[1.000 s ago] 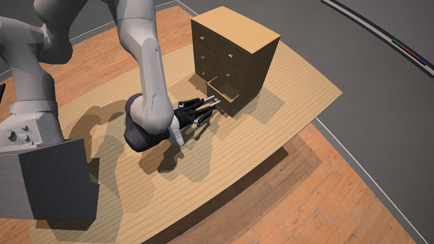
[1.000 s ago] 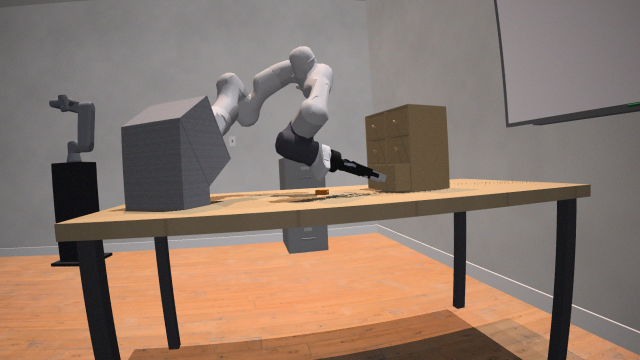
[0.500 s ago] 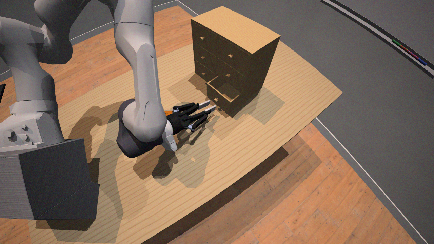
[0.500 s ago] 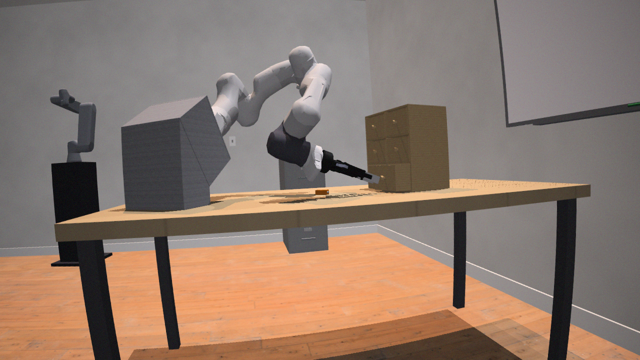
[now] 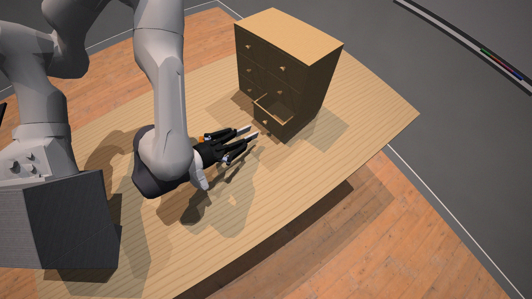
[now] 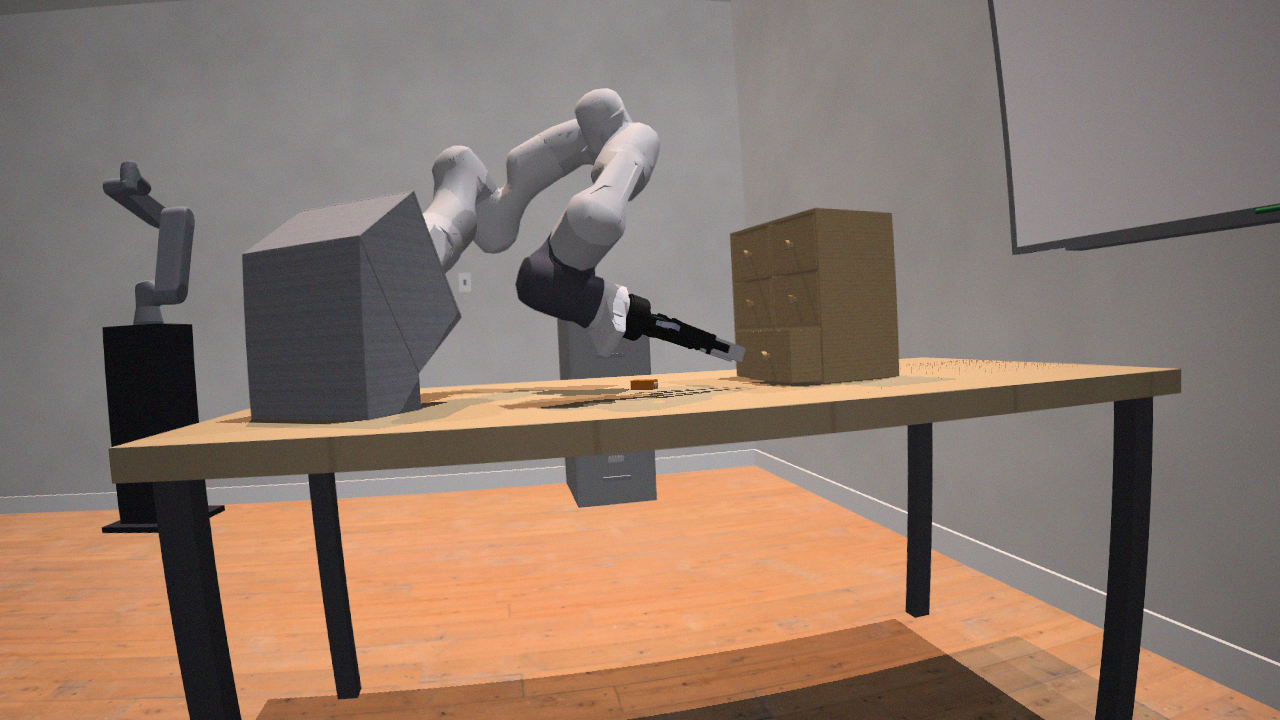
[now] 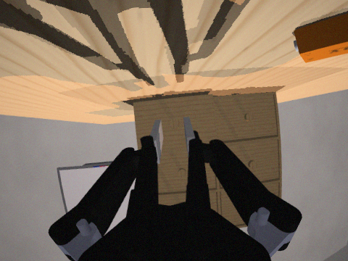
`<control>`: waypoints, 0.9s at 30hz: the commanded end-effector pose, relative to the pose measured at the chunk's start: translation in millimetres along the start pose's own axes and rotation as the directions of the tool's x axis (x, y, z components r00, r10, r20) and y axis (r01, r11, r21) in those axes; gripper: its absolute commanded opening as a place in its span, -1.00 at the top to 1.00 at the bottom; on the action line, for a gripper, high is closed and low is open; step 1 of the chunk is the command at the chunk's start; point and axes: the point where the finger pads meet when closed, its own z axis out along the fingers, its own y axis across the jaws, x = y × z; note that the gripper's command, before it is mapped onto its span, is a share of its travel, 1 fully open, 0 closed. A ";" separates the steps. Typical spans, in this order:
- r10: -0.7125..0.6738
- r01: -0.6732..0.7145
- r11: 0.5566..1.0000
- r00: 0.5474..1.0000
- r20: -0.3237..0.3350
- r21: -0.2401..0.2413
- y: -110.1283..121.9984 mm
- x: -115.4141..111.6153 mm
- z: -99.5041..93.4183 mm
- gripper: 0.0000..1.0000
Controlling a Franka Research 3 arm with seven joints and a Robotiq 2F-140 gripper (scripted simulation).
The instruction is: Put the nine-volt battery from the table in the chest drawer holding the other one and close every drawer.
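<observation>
From my remote station I see the gripper [image 5: 253, 130] [image 6: 735, 352] [image 7: 172, 127] reaching toward the wooden chest [image 5: 290, 35] [image 6: 854, 295] [image 7: 232, 130], its fingers a narrow gap apart with nothing between them. It slopes down above the table [image 5: 316, 167] [image 6: 537, 434] [image 7: 54, 90], and its fingertips point at the front of the pulled-out drawer [image 5: 272, 126] [image 6: 798, 358] [image 7: 172, 109]. From the top I see them short of that drawer's knob [image 5: 264, 121] [image 6: 765, 355]. The drawer is in the bottom row and sticks out of the chest; I cannot tell from here what lies inside it. The other drawers I can make out look closed, and the chest stands upright. My orange-and-brown nine-volt battery [image 5: 201, 139] [image 6: 643, 384] [image 7: 322, 38] lies on the table, well apart from the chest. The top view shows it partly hidden behind the gripper's body, while the wrist view catches it at the upper right, cut off by the edge.

The gripper [image 5: 251, 131] [image 6: 739, 352] [image 7: 172, 127] now farther back from the open drawer [image 5: 272, 127] [image 6: 787, 358] [image 7: 168, 106], toward the robot's base.
</observation>
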 end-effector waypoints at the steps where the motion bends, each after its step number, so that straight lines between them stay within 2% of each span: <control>1: -0.012 0.012 1.000 1.000 0.008 -0.007 0.9 -23.1 -20.8 0.60; 2: -0.012 0.012 1.000 1.000 0.008 -0.007 0.9 -31.6 -29.8 0.60; 4: -0.012 0.012 1.000 1.000 0.008 -0.007 0.9 -31.6 -29.8 0.60; 7: -0.012 0.012 1.000 1.000 0.008 -0.007 1.0 -55.2 -55.0 0.60; 10: -0.012 0.012 1.000 1.000 0.008 -0.007 1.1 -68.5 -69.2 0.60; 21: -0.012 0.012 1.000 1.000 0.004 -0.007 1.1 -71.3 -72.4 0.60; 27: -0.012 0.012 1.000 1.000 -0.018 -0.007 1.2 -72.3 -74.8 0.60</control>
